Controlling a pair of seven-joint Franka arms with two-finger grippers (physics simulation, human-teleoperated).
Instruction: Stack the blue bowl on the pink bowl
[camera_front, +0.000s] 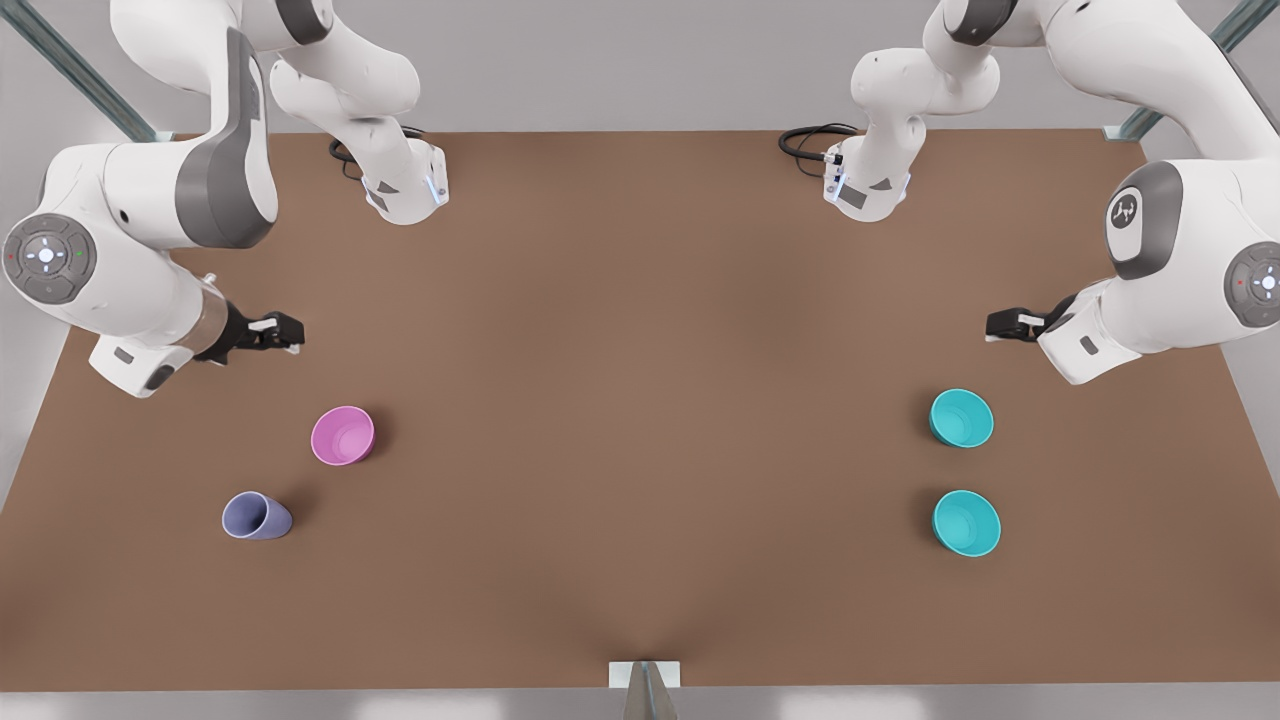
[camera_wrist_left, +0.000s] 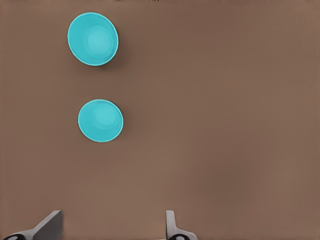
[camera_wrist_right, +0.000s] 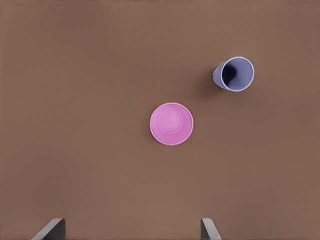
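1. Front view: high above, looking down on the whole bench (camera_front: 640, 400), facing both arm bases.
2. Left wrist view: straight down, shares the two teal bowls (camera_wrist_left: 100, 120).
3. Right wrist view: straight down, shares the pink bowl (camera_wrist_right: 171, 124) and cup (camera_wrist_right: 234, 74).

- Two small round teal plastic bowls, alike in size and colour: one (camera_front: 962, 418) farther back, one (camera_front: 967, 523) nearer the front, both toward the front view's right.
- One small round pink plastic bowl (camera_front: 342, 435), toward the front view's left.
- One lavender-grey cup (camera_front: 256, 516), near the pink bowl.
- One brown tabletop (camera_front: 640, 400) under all of them.
- Two white robot arms, each with one two-finger gripper: left gripper (camera_front: 1003, 325), right gripper (camera_front: 283, 333).
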